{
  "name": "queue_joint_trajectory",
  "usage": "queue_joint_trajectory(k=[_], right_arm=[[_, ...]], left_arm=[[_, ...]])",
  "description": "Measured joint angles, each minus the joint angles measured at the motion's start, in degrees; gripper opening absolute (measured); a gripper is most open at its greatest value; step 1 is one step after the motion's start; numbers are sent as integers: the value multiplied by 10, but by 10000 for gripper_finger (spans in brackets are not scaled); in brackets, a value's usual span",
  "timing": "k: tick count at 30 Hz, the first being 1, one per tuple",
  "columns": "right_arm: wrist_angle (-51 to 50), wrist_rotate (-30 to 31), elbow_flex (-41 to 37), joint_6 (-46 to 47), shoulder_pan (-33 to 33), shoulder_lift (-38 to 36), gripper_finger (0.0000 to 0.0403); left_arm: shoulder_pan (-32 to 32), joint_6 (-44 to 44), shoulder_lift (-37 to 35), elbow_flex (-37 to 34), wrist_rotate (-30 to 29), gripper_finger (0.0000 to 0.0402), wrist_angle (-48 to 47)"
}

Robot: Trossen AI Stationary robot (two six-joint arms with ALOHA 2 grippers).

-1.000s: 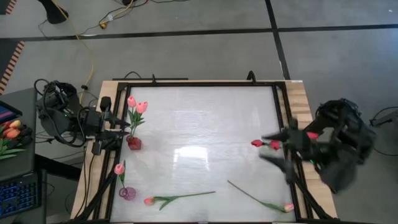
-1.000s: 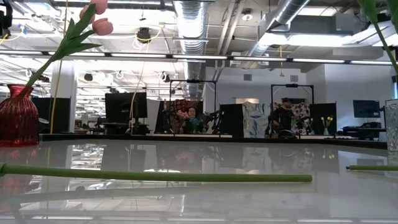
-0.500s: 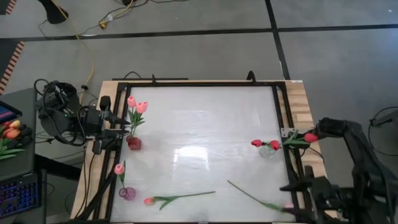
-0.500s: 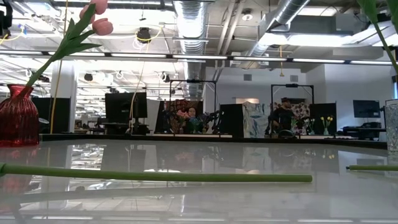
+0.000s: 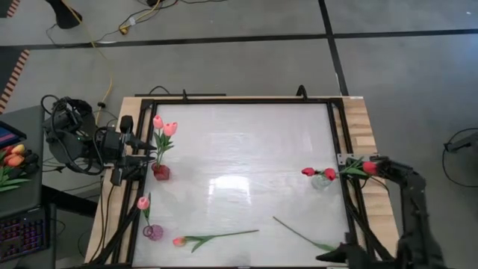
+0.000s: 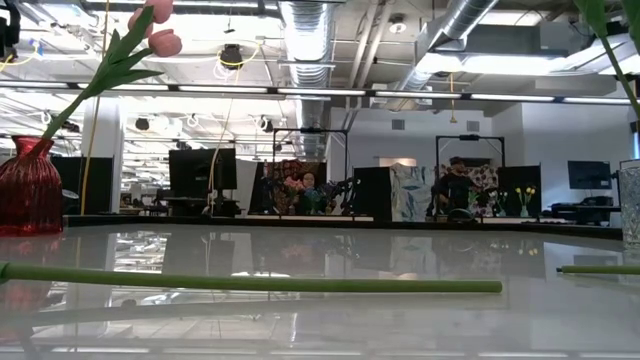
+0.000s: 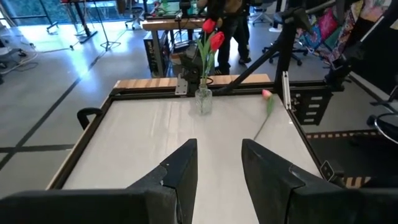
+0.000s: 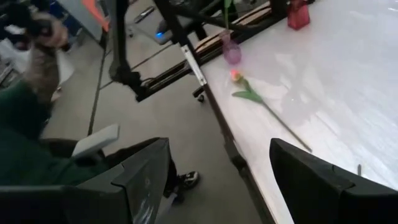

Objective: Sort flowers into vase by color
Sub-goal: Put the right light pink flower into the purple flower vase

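Observation:
Three pink tulips (image 5: 164,125) stand in a red vase (image 5: 160,172) at the table's left. One pink tulip (image 5: 143,202) stands in a purple vase (image 5: 153,232). Red tulips (image 5: 320,173) stand in a clear vase (image 5: 321,182) at the right, one bud (image 5: 370,167) leaning out over the frame. Two loose pink tulips lie flat near the near edge: one (image 5: 213,237) in the middle, one (image 5: 302,233) toward the right, its bud (image 7: 267,94) showing in the left wrist view. My left gripper (image 5: 147,155) is open beside the red vase. My right gripper (image 8: 211,180) is open over the near right corner.
A black frame (image 5: 239,102) borders the white tabletop, which has wide free room in its middle. A person in green (image 8: 25,118) is beside the near edge. Orange tulips (image 5: 13,155) lie off the table to the left.
My right arm has swung from beside the clear vase toward the table's near right corner, staying open and holding nothing. It now covers the right loose tulip's bud in the high view. The flowers and vases have not moved.

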Motion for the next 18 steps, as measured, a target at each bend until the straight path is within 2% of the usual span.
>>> queue_joint_trajectory(k=[5, 9, 13, 18], right_arm=[[48, -55, -1, -35, -52, 16, 301], [141, -140, 0, -109, -105, 39, 301], [245, -199, -1, -179, -146, 75, 301], [325, -271, 0, -204, -184, 131, 301]], left_arm=[[0, 0, 0, 0, 10, 114, 0], [0, 0, 0, 0, 29, 114, 0], [0, 1, 0, 0, 34, 114, -1], [0, 8, -1, 0, 56, 114, -3]])
